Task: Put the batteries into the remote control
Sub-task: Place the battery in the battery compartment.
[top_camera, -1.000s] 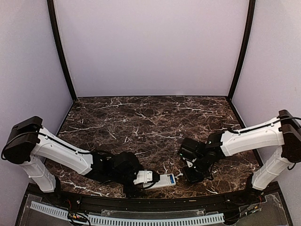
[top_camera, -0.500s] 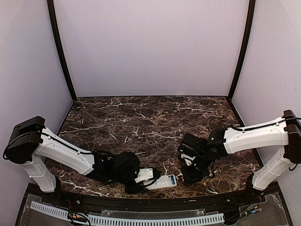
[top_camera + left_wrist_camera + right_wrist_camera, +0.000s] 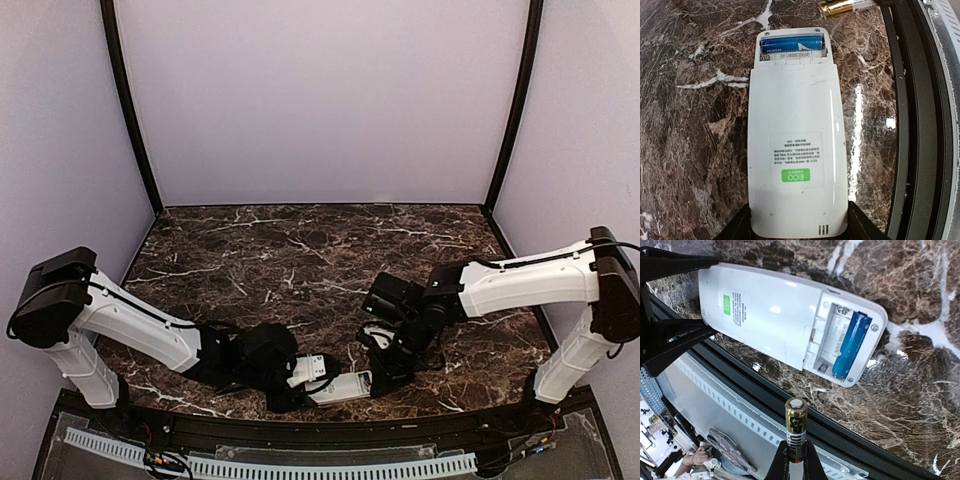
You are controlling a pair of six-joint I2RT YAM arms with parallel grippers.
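Now the white rectangular plastic remote control [image 3: 342, 386] lies back upward on the dark brown marble desk [image 3: 300, 250], close to the black rim [image 3: 910, 125] at the near edge. The left pincer [image 3: 797, 229] is closed on it: its two black fingers [image 3: 737, 227] press the long sides at the end near the green ECO label [image 3: 795, 175]. At the other end the battery compartment [image 3: 840, 340] is uncovered. One blue cylindrical battery [image 3: 790, 44] lies inside, in the slot nearest to that end; the slot beside it shows only white plastic. The right pincer [image 3: 794, 460] grips a gold and black battery [image 3: 796, 427] by its lower part, in line with the fingers, the metal tip pointing toward the compartment. This battery is just beyond the open end and does not touch the remote control. From above, both pincers are near the front middle of the desk.
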